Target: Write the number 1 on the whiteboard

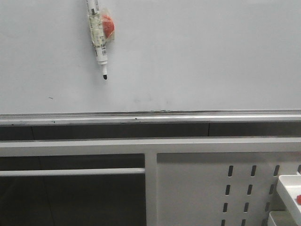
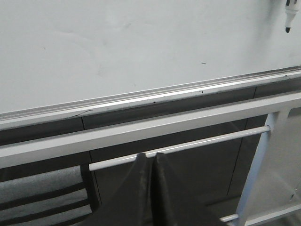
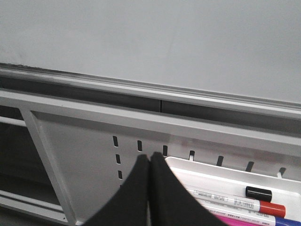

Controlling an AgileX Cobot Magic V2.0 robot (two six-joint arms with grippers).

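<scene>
While the whiteboard (image 1: 197,56) bears no number 1 in front view, a marker pen (image 1: 99,40) hangs upright, upper left. Left wrist: left tool (image 2: 151,162) pressed together, pen (image 2: 289,19) nearer this arm. Right wrist: right tool (image 3: 149,165) together, empty, over a tray of markers (image 3: 235,181).

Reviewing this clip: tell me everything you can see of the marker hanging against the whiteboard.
The marker is a white pen with printed labelling on its barrel, hanging nearly upright with its uncapped black tip pointing down. Clear tape and a red-orange piece are wrapped around its upper barrel. It sits high on the left side of the whiteboard; its top runs out of frame. No fingers touch it. No stroke shows below the tip. The left wrist view catches only its tip.
</scene>
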